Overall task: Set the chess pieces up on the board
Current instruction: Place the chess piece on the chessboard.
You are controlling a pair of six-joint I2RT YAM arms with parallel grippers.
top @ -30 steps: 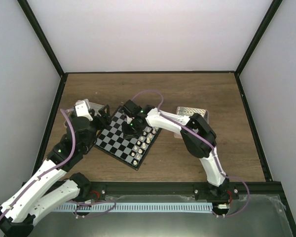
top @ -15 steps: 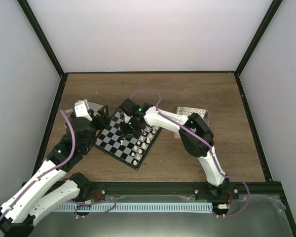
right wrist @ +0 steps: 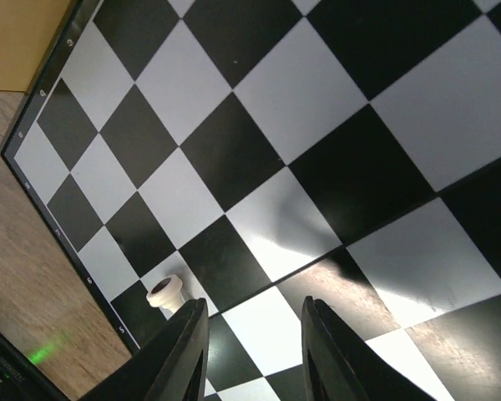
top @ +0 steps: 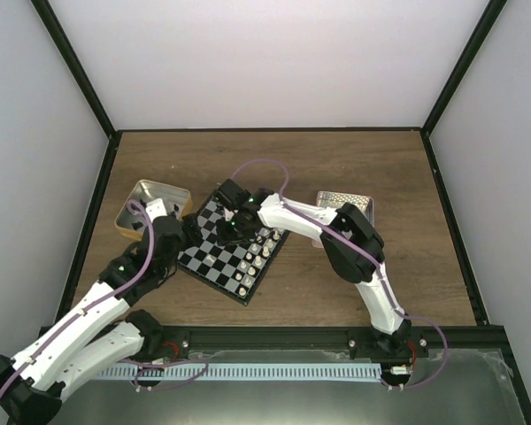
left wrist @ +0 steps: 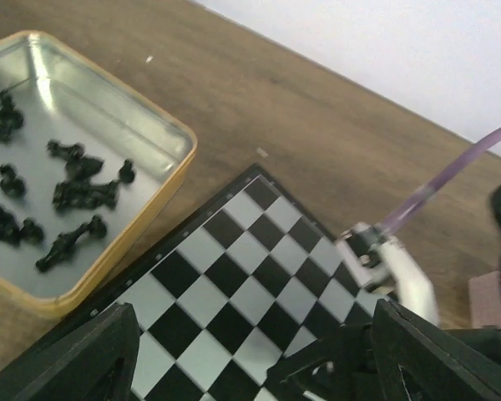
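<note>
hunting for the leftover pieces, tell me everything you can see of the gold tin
The gold tin is a shallow metal box with rounded corners and no lid on it, gold outside and shiny silver inside. It sits flat on the wooden table, close beside the board, on its left. Whether the two touch is unclear. Several black pieces lie loose on its floor, most of them tipped over.

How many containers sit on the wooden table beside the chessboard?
2. A gold metal tin holding black pieces lies left of the board; a pale speckled tray lies right of it, partly behind the right arm.
</note>
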